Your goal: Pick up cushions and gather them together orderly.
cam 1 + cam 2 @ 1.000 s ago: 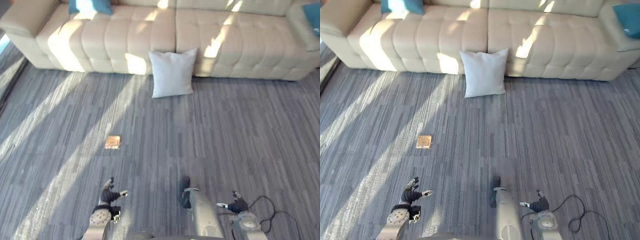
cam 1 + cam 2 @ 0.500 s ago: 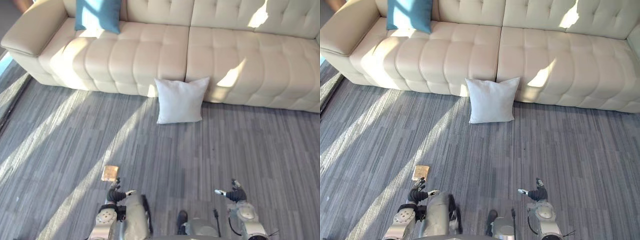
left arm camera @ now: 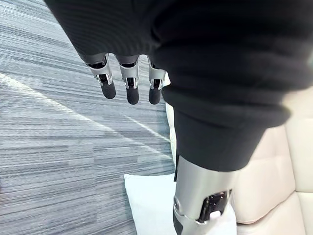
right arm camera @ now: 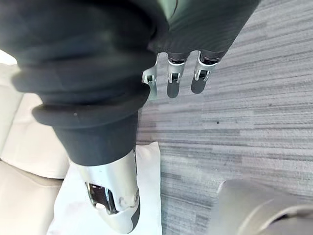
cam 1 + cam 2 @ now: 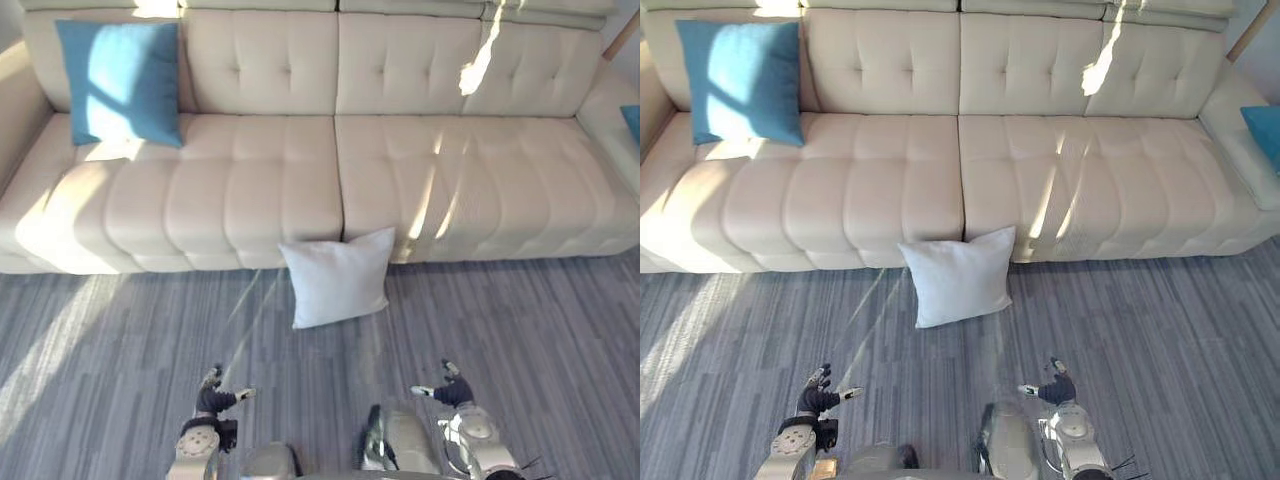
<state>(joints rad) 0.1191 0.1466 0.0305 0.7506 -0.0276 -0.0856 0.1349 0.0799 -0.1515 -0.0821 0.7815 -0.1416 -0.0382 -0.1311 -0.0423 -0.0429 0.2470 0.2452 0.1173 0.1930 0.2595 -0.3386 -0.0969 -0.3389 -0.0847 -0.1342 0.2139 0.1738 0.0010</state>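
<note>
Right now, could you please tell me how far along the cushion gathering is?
Nothing looks gathered yet. The white cushion leans against the front of the sofa on the floor. A blue cushion sits at the sofa's left end and a second blue cushion at its right end. Nothing is in hand: the left robot hand and right robot hand hang open. All picking up is left.

Your left hand (image 5: 213, 400) and right hand (image 5: 453, 390) hang low and apart, fingers straight, thumbs out, holding nothing.
</note>
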